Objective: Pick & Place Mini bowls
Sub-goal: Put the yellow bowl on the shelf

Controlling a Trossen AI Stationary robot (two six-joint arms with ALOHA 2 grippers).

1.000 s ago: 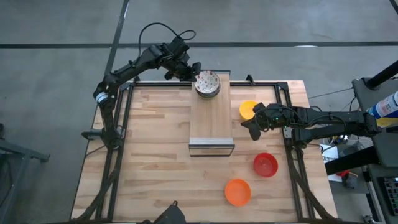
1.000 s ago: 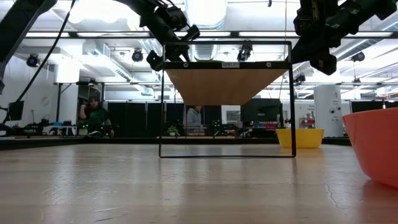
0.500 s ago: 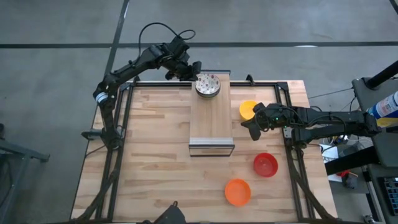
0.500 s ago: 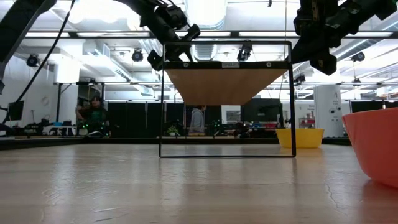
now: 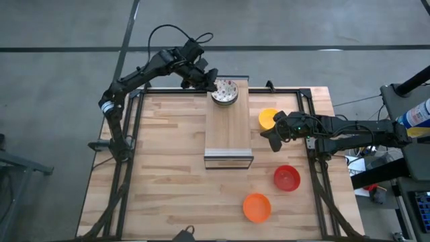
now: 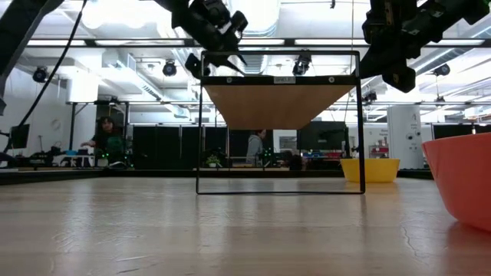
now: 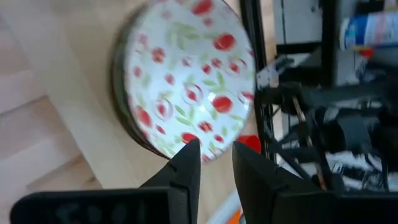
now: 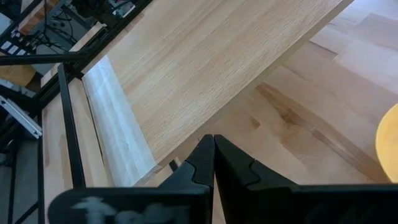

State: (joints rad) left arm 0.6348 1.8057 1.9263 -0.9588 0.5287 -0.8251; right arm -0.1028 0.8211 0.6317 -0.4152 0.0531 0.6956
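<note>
A white mini bowl with red and green speckles (image 5: 224, 91) (image 7: 186, 81) tops a small stack on the far end of the raised wooden board (image 5: 228, 128). My left gripper (image 5: 209, 79) (image 7: 214, 158) hovers open just left of it, fingertips by its rim and apart from it. Yellow (image 5: 268, 118), red (image 5: 287, 177) and orange (image 5: 256, 207) mini bowls rest upright on the table to the right. My right gripper (image 5: 272, 141) (image 8: 213, 146) hangs shut above the table between the board and the yellow bowl.
The board sits on a black wire frame (image 6: 201, 123) above the table top, with open space under it. A black rail frame (image 5: 306, 94) edges the table. People move in the room beyond the far edge.
My left gripper has let go of the speckled bowl and risen a little. The bowl, tilted toward the gripper a second ago, now sits level on the stack. My right arm has kept still.
</note>
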